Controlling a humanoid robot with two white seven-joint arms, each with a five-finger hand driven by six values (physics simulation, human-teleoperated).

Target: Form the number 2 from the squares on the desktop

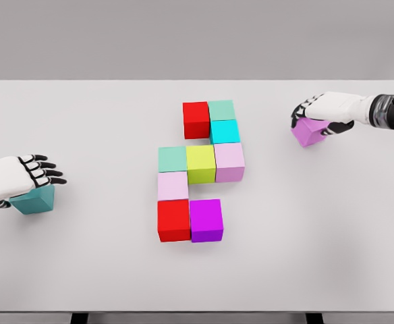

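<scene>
Nearest the table's (82, 277) front edge, in the middle, we see a red cube (173, 220) and a purple cube (206, 220) side by side, touching. Just behind the red one sits a pale pink cube (173, 185). Behind that runs a row of three: a mint cube (173, 159), a yellow-green cube (201, 164) and a light pink cube (229, 162). Farther back a cyan cube (224, 131) stands behind the light pink one, and at the rear a second red cube (196, 119) and a second mint cube (221, 109) sit side by side.

By the table's left edge our left hand (15, 179) lies over a teal cube (34, 200), fingers extended; we cannot tell whether it grips. Near the right edge, farther back, our right hand (324, 111) curls its fingers around a violet cube (308, 132).
</scene>
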